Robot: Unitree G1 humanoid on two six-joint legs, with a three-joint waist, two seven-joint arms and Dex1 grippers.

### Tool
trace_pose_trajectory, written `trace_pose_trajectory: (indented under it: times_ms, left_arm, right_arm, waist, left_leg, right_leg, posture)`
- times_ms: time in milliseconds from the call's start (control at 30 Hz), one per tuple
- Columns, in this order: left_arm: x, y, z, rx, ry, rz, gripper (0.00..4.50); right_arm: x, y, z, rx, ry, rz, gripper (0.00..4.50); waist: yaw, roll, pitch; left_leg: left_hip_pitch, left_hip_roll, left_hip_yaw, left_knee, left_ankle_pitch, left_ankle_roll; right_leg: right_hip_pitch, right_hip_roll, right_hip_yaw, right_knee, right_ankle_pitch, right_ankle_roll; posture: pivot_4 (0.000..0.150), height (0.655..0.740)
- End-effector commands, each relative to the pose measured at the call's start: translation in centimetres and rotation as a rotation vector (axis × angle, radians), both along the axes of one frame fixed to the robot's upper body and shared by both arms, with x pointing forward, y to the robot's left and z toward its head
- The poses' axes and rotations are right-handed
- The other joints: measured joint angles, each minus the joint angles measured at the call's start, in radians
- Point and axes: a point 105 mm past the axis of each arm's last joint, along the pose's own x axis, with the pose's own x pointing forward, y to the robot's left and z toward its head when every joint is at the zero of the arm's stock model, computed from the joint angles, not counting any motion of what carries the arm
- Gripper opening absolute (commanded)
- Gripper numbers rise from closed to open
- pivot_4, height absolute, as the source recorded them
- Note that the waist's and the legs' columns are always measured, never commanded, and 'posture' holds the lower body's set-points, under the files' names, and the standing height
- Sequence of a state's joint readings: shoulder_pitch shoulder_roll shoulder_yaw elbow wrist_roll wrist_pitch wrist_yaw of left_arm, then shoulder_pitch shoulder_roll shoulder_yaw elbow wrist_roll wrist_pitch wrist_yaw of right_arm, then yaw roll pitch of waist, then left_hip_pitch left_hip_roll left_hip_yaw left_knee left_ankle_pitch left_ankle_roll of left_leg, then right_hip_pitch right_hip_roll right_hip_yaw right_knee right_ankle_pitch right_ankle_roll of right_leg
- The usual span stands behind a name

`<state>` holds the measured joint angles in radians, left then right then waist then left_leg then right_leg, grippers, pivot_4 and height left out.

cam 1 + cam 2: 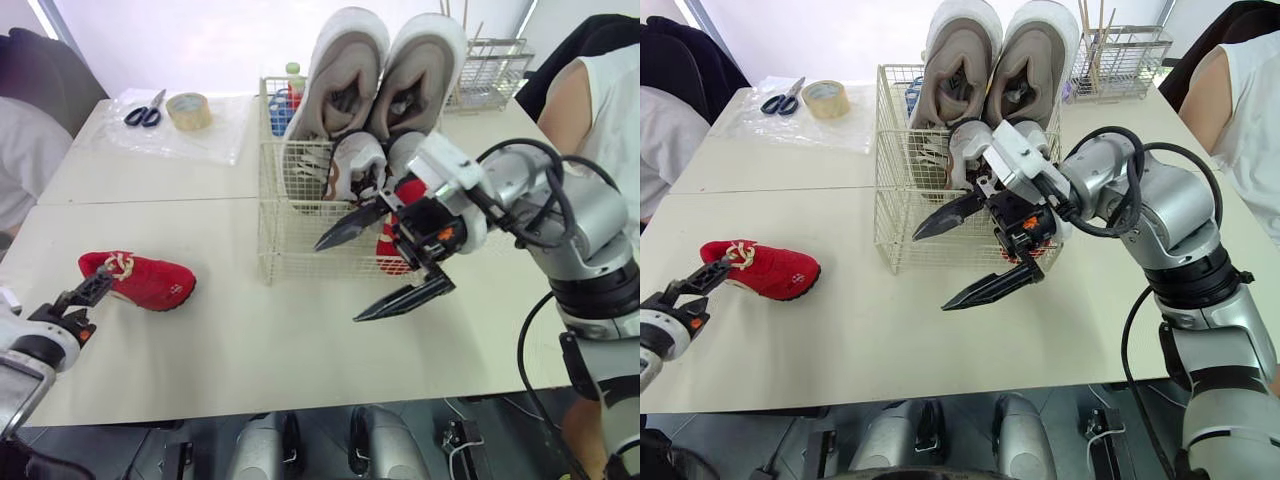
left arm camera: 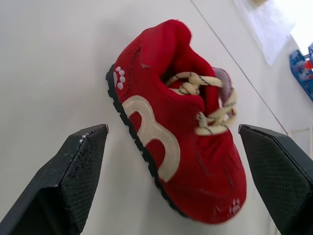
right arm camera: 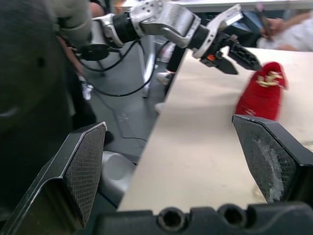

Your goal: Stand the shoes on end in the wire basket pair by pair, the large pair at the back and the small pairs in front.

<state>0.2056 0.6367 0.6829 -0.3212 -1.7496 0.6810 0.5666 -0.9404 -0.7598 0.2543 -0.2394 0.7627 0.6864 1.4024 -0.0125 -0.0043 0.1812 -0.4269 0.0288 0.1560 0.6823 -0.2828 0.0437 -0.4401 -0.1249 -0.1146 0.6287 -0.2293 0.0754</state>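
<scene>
The loose red shoe (image 1: 140,280) lies sole down on the desk (image 1: 250,350), well apart from the wire basket (image 1: 272,215). The left pincer (image 1: 88,300) is spread apart just beside the shoe, a finger toward each side of it and neither touching. The right pincer (image 1: 338,283) hangs spread and empty just in front of the basket, where the large pair (image 1: 385,70) stands on end at the back with a small white pair (image 1: 360,160) before it. The red shoe looks light and soft, its cloth upper likely to buckle and its laces loose. The firmer hold is probably across its width, low on the rubber rim, squeezed gently.
</scene>
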Motion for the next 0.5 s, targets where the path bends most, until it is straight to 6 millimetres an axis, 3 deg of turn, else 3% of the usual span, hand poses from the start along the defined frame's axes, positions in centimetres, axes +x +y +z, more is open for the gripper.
trace_pose_trajectory:
  times_ms: [33, 133, 433, 500]
  left_arm:
    - [1.3, 1.3, -1.0, -0.006, 0.045, 0.064, 4.50]
    - [2.6, 1.8, -1.0, -0.015, 0.047, 0.093, 4.50]
    - [4.2, 1.4, 0.8, 0.027, -0.035, 0.040, 0.06]
    - [4.1, 1.7, 2.5, 0.051, -0.103, 0.038, 0.06]
  right_arm:
    - [-0.2, 0.0, 0.6, 0.021, -0.053, -0.022, 4.47]
    - [-0.4, 0.0, 0.9, 0.036, -0.055, -0.045, 4.47]
    - [-0.3, -0.3, 1.2, 0.055, -0.050, -0.102, 4.50]
    - [-0.2, -0.5, 1.4, 0.063, -0.049, -0.113, 4.50]
  waist:
    - [0.000, 0.000, 0.000]
    - [-0.002, 0.000, 0.000]
    - [-0.002, -0.001, 0.000]
    - [-0.002, -0.001, 0.000]
  left_leg:
    - [0.000, 0.000, 0.000, 0.000, 0.000, 0.000]
    - [0.000, 0.000, 0.000, 0.000, 0.000, 0.000]
    - [-0.001, 0.000, 0.001, 0.000, 0.000, 0.000]
    - [-0.001, 0.000, 0.001, 0.000, 0.000, 0.000]
  right_leg:
    - [0.000, 0.000, 0.000, 0.000, 0.000, 0.000]
    - [0.001, 0.000, 0.000, 0.000, 0.000, 0.000]
    - [0.003, 0.000, 0.000, 0.000, 0.000, 0.001]
    - [0.003, 0.000, 0.000, 0.000, 0.000, 0.001]
  posture:
    - [0.150, 0.7400]
    - [0.150, 0.7400]
    - [0.150, 0.7400]
    - [0.150, 0.7400]
